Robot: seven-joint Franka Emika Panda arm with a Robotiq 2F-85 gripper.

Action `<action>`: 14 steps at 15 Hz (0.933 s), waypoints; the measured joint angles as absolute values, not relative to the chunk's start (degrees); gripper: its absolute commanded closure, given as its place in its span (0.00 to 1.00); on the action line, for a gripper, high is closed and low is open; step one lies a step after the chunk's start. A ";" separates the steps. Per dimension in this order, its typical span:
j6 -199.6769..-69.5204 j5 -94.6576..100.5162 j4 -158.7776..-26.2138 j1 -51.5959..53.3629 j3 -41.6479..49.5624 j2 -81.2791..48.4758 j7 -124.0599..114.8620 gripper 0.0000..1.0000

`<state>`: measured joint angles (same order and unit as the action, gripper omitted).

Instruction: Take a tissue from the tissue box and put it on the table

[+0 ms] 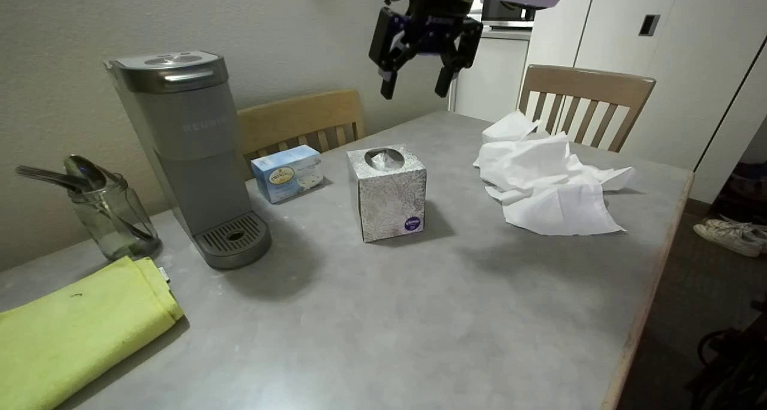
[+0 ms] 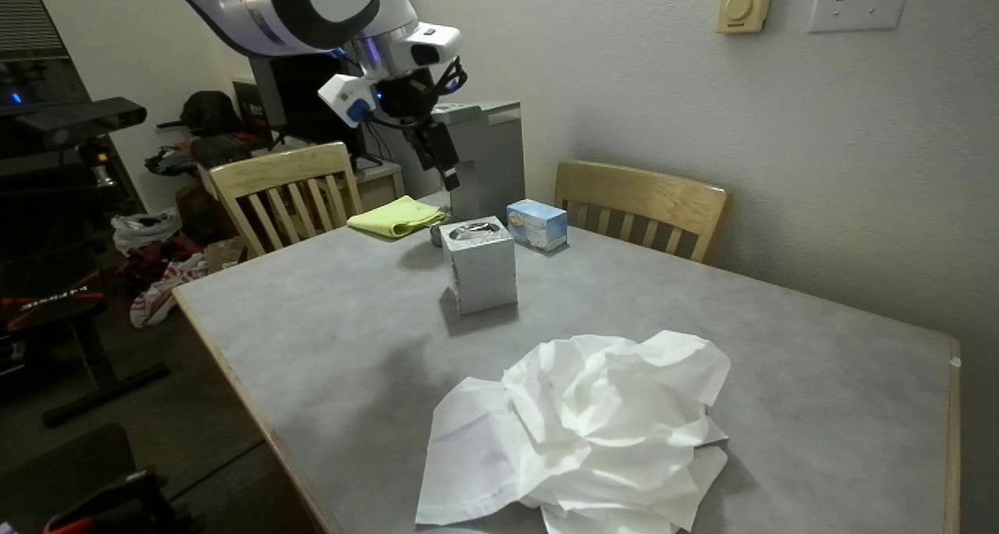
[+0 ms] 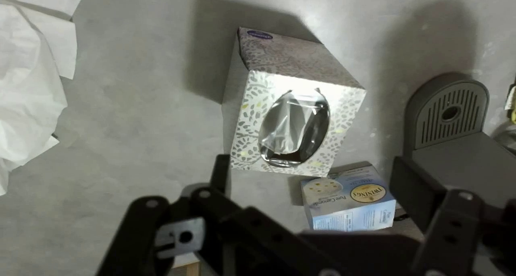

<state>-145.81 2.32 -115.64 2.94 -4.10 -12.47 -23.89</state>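
Tissues [image 2: 577,432], or what I take for them, lie in a loose, crumpled white heap on the table [image 1: 419,314], well apart from the tissue box [image 1: 392,206]; I suppose this side serves because it gives them a broad flat place, but whether the task is finished with them I cannot say. The tissue box stands upright with its oval hole [image 3: 296,126] facing up, which in my judgement invites a pick from above. In the hole I see shiny film [image 3: 288,122], and I cannot tell surely if a tissue tip stands there for grasping. The tea box [image 1: 289,173] and the coffee maker [image 1: 192,128] stand nearer to the wall [image 1: 287,32], perhaps to leave more room around the tissue box. My gripper [image 1: 415,87] hangs in the air, released, its two fingers [image 1: 388,87] spread apart with nothing between them; I think this width suits a pinch into the hole. In the wrist view the hole lies ahead of the fingertips, within the span between them, lower and not touching, while the heap appears at the left border; so for another tissue I would first need to bring the gripper over the hole, and only then go down
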 measured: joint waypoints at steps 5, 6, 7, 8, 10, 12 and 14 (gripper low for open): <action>-141.02 2.83 -116.42 4.64 -2.30 -12.56 -30.55 0.00; -140.82 3.04 -116.46 5.01 -1.80 -12.82 -32.44 0.00; -140.80 3.09 -116.45 5.24 -1.43 -13.08 -33.85 0.00; -140.81 3.13 -116.39 5.45 -1.11 -13.38 -34.85 0.00; -141.26 3.14 -115.92 5.62 -0.85 -14.22 -35.50 0.00; -142.30 3.14 -114.76 5.75 -0.84 -15.47 -35.49 0.00; -143.11 3.14 -112.75 6.01 -0.84 -17.33 -35.39 0.00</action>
<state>-143.11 3.14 -112.75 6.01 -0.84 -17.33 -35.39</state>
